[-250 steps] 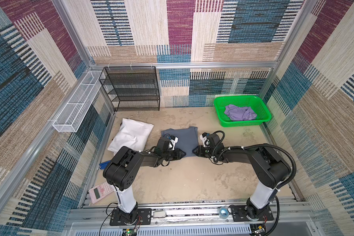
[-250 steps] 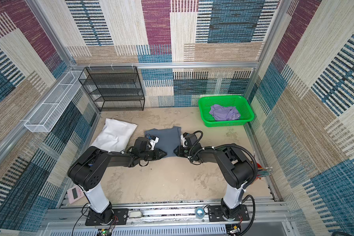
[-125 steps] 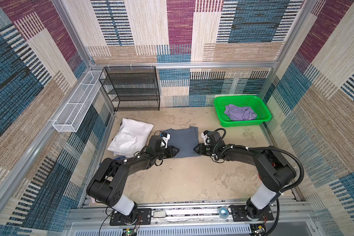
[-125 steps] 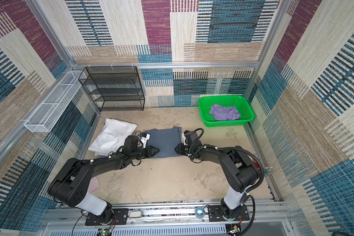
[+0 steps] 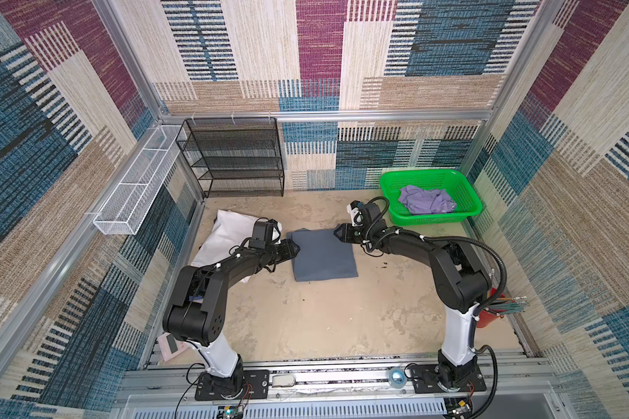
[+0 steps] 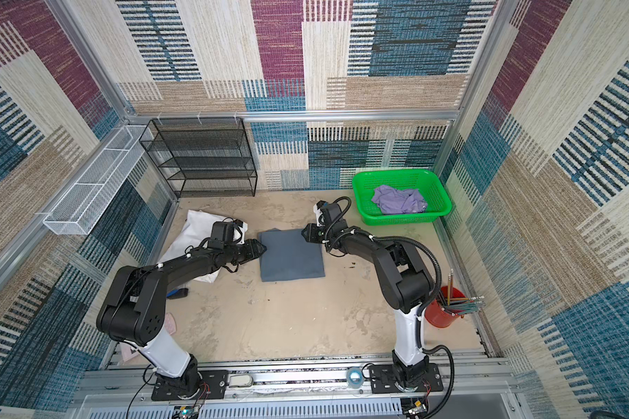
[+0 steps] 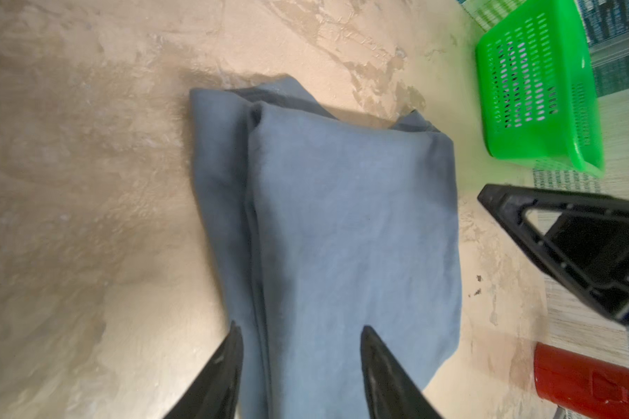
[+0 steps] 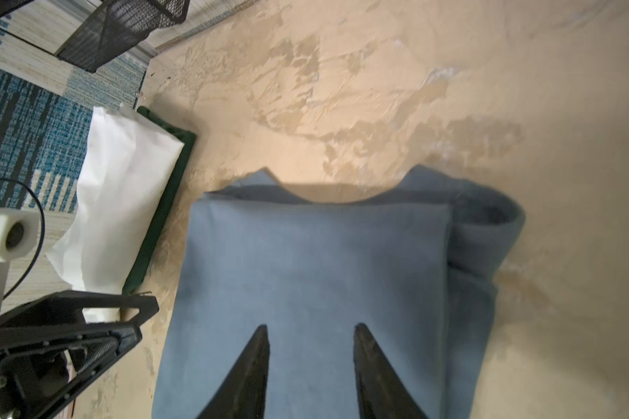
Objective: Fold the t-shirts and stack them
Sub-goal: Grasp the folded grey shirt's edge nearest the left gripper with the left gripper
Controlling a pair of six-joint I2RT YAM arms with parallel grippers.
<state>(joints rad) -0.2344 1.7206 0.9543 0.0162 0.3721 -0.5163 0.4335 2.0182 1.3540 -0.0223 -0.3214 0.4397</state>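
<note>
The slate blue-grey t-shirt [image 5: 322, 255] [image 6: 291, 255] lies folded into a rectangle on the middle of the table. My left gripper [image 5: 296, 249] [image 7: 301, 328] hovers open at the shirt's left edge. One of its fingers is over the layered edge and the other is over the top panel. My right gripper [image 5: 338, 232] [image 8: 310, 326] is open at the shirt's far right corner, with only flat cloth [image 8: 316, 261] showing between its fingers. The lavender t-shirt [image 5: 427, 199] [image 6: 398, 199] lies crumpled in the green basket [image 5: 433, 217] at the back right.
A folded white t-shirt [image 5: 229, 232] lies left of the blue-grey one, under my left arm. A black mesh rack [image 5: 233, 159] stands at the back left, and a white wire tray [image 5: 138, 188] hangs on the left wall. A red cup of pencils [image 6: 443, 304] is by the right arm's base.
Both grippers have moved from the shirt's near edge toward its far side. The left jaws have spread wider. The shirt lies flat where it was.
</note>
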